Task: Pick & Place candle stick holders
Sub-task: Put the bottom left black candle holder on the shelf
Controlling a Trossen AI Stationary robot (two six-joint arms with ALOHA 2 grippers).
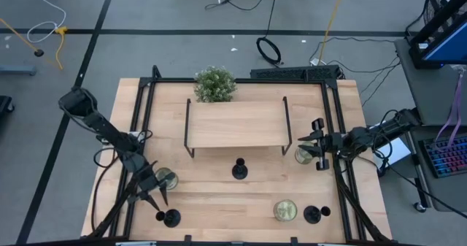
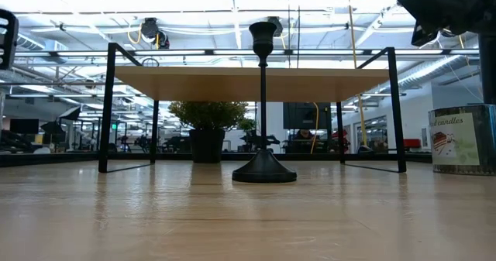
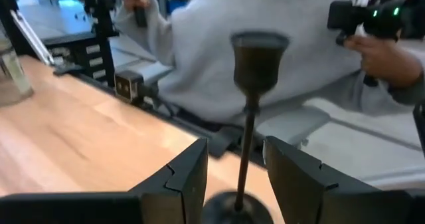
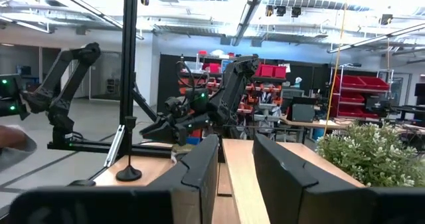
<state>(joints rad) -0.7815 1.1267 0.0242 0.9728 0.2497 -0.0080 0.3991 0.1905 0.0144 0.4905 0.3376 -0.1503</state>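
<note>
Three matte-black candle stick holders stand upright on their disc bases on the wooden table: one at the front left point(image 1: 171, 217), one in the middle point(image 1: 239, 171) point(image 2: 263, 98), and one at the front right point(image 1: 312, 214). My left gripper point(image 1: 155, 204) point(image 3: 236, 181) is open and low over the table. Its fingers stand just short of the front-left holder's thin stem point(image 3: 246, 127) without touching it. My right gripper point(image 1: 319, 150) point(image 4: 236, 167) is open and empty. It hovers level at the right end of the shelf, pointing toward the table's left.
A low wooden shelf on black legs point(image 1: 237, 125) stands mid-table, with a bushy green plant point(image 1: 214, 84) behind it. Glass candle jars stand at the left point(image 1: 166, 178), front right point(image 1: 284, 210) and right point(image 1: 303, 155). A person in a grey top point(image 3: 265, 44) is beyond the near edge.
</note>
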